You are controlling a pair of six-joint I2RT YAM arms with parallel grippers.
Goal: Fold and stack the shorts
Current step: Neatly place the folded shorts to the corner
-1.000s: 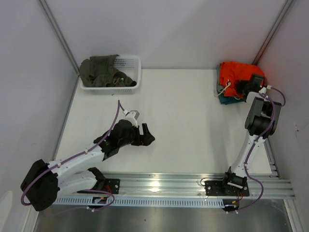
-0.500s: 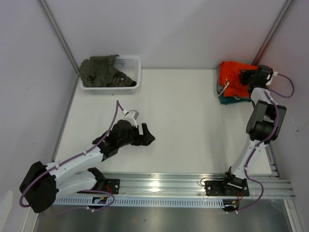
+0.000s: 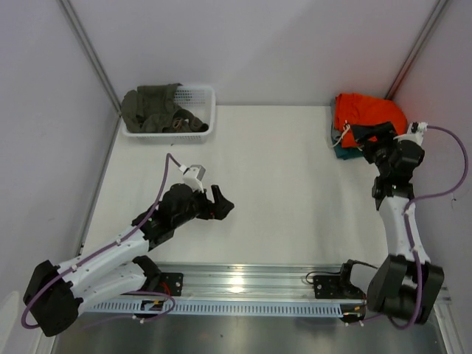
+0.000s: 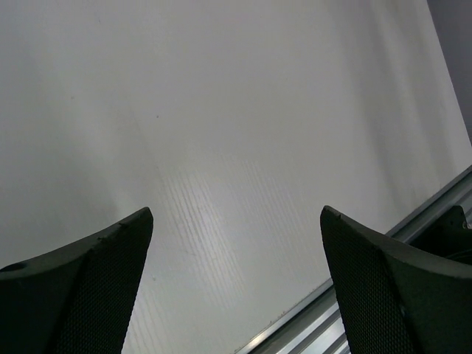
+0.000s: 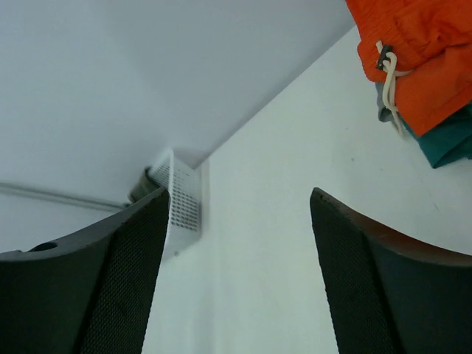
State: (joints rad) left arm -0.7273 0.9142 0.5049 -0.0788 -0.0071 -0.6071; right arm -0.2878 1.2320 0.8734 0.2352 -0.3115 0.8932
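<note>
1. what changed: a second ago the right arm (image 3: 398,214) was bent over the far right corner with the right gripper (image 3: 360,136) down on the shorts (image 3: 366,113). now it has drawn back off the cloth, and its fingers have gone from nearly together to apart. the left arm (image 3: 110,254) has pulled back a little to the left, and the left gripper (image 3: 219,206) is a touch wider. the shorts lie in the same corner, no longer covered.
2. count, big to small: one table (image 3: 295,184), one metal rail (image 3: 258,276) along its near edge, and two arms. there is one white basket (image 3: 209,110) at the far left holding one olive-green garment (image 3: 151,107). there is one pair of orange shorts, one teal garment (image 3: 344,153) under them, and one white drawstring (image 5: 389,77).
3. right arm pose: it rises from its base at the near right and reaches up the right edge, wrist turned left. the gripper hangs close by the near edge of the pile. in the right wrist view its fingers (image 5: 110,280) stand well apart with nothing between them. the shorts sit ahead at the upper right, clear of the fingers, with the drawstring hanging down toward the teal garment.
4. left arm pose: it lies low across the near left, elbow bent, with the gripper over bare table left of the middle. in the left wrist view its fingers (image 4: 88,295) are wide apart and empty — only bare table shows between them.
</note>
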